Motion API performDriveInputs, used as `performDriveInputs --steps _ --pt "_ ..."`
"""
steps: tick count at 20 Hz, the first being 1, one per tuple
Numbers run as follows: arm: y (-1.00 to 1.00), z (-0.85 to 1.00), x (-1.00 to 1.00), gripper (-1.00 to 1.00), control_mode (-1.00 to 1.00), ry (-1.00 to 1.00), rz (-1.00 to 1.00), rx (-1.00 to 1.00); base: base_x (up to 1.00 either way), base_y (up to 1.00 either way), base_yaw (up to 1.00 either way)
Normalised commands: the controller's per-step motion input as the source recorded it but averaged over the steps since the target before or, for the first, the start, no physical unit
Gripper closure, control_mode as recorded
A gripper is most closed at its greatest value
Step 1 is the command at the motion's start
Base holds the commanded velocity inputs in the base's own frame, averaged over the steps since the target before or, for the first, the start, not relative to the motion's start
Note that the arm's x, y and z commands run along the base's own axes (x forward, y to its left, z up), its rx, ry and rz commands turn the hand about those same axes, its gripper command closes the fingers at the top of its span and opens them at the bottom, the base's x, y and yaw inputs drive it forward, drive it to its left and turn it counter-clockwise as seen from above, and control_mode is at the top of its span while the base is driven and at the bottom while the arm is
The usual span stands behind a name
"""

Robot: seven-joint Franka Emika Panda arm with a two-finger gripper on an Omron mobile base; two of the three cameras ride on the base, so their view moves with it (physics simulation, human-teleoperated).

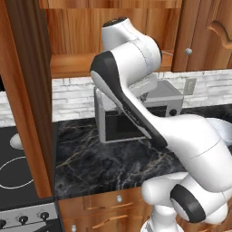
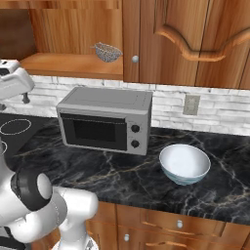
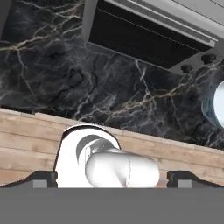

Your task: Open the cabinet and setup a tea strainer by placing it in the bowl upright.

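Note:
The cabinet (image 2: pixel 166 44) hangs over the counter. Its left part stands open onto a plain wooden shelf (image 2: pixel 73 66), and the door with the silver knob (image 2: pixel 135 59) beside it is shut. The tea strainer (image 2: pixel 107 51), a small grey mesh piece, sits on that shelf near its right end. On the black counter to the right of the microwave stands the bowl (image 2: pixel 184 163), white with a blue tint and empty; its rim (image 3: pixel 216 107) also shows in the hand view. My gripper (image 3: pixel 112 179) is open, fingertips wide apart with nothing between them, high over the counter's front edge and facing down.
A grey microwave (image 2: pixel 105 119) stands against the brick backsplash in the middle of the marbled counter (image 2: pixel 122 178). A stovetop (image 1: pixel 16 167) lies to the left. The opened cabinet door (image 1: pixel 27 90) juts out at the left. Drawer fronts (image 2: pixel 180 224) run below the counter.

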Motion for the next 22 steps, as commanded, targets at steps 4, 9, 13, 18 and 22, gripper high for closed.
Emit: performDriveInputs --steps 4,9,13,18,22 --pt "-0.13 0.22 0.10 -1.00 -1.00 -0.38 0.09 -0.15 0.00 0.00 0.00" --pt "-0.63 0.17 0.00 -1.00 -1.00 -0.39 -0.02 0.09 0.00 0.00 0.00" --pt "-0.65 0.70 -0.05 -1.00 -1.00 -0.25 0.00 0.23 0.00 0.00 0.00" --pt "-0.64 0.77 0.00 -1.00 -1.00 -0.14 0.00 0.37 0.00 0.00 0.00" --pt "-0.65 0.67 0.00 -1.00 -1.00 -0.05 0.00 0.35 0.00 0.00 0.00"
